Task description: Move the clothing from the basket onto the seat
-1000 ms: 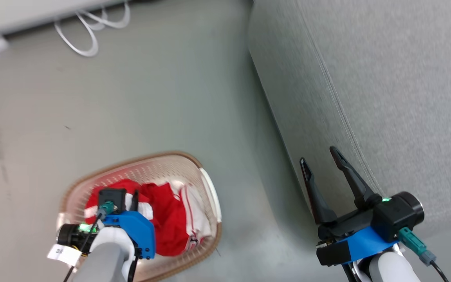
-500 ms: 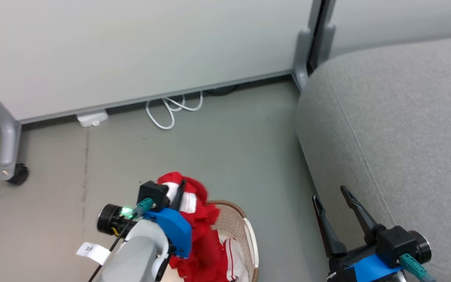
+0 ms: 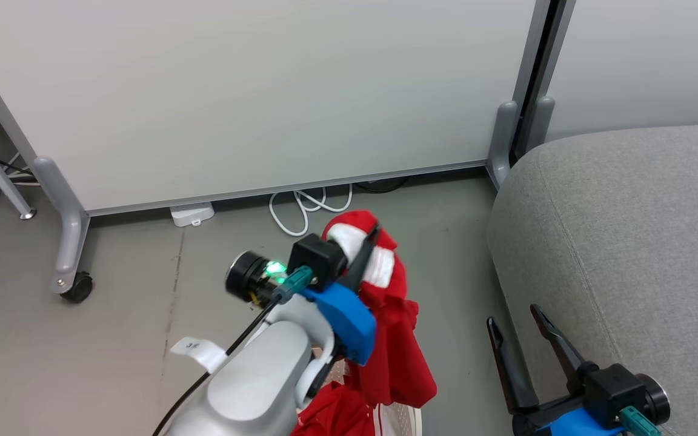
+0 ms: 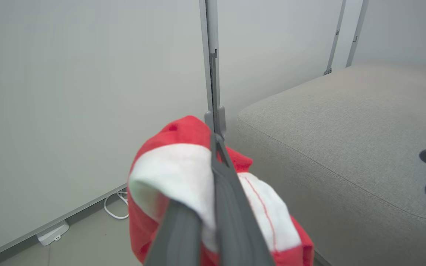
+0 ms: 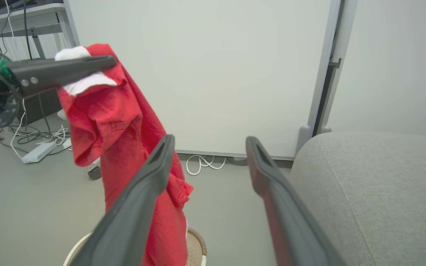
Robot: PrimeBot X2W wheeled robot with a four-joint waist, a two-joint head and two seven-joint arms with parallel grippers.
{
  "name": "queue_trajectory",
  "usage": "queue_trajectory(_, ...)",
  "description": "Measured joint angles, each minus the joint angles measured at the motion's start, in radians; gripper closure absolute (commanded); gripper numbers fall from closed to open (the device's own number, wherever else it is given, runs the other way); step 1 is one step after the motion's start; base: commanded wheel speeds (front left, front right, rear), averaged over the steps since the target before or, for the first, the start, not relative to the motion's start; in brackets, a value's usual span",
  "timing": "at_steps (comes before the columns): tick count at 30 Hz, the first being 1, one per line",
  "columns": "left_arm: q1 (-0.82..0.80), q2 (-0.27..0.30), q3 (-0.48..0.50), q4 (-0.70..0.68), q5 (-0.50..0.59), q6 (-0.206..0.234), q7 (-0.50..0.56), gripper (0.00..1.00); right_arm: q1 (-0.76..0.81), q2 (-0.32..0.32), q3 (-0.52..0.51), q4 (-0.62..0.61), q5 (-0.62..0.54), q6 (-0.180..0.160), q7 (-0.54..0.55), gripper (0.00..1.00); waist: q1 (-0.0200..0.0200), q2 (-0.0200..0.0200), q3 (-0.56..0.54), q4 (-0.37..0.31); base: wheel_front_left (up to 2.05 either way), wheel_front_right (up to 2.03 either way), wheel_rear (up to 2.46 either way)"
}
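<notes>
Left gripper (image 3: pixel 368 240) pinches one red garment (image 3: pixel 394 357) above the basket (image 5: pixel 197 242), not yet on the sofa (image 3: pixel 628 242); right gripper (image 3: pixel 512 316) spread.

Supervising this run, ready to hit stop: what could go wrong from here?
1. The left gripper pinches only a bunched edge of the red garment; it might slip out.
2. The hanging cloth reaches down toward the basket and may snag its rim.
3. The open right gripper stands between cloth and seat and could catch it.
</notes>
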Motion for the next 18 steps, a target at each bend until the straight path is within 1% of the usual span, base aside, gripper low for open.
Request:
queue_trajectory(4,-0.046,0.000,-0.069,-0.075,-0.052,0.025,0.013,1.00,0.002,0.000,0.010,-0.003,-0.002,0.000,0.006,0.00,0.0000,0.0000,-0.006,0.002,0.00,0.00,0.00)
queue_trajectory(9,-0.113,0.000,-0.151,-0.130,-0.109,0.049,0.035,1.00,0.003,0.000,0.012,-0.012,-0.011,0.000,0.016,0.00,0.0002,0.0000,-0.011,0.001,0.00,0.00,0.00)
queue_trajectory(18,-0.216,0.000,-0.265,-0.153,-0.199,0.088,0.039,1.00,0.009,0.000,0.017,-0.025,-0.026,0.000,0.039,0.00,0.0002,0.0000,-0.019,0.006,0.00,0.00,0.00)
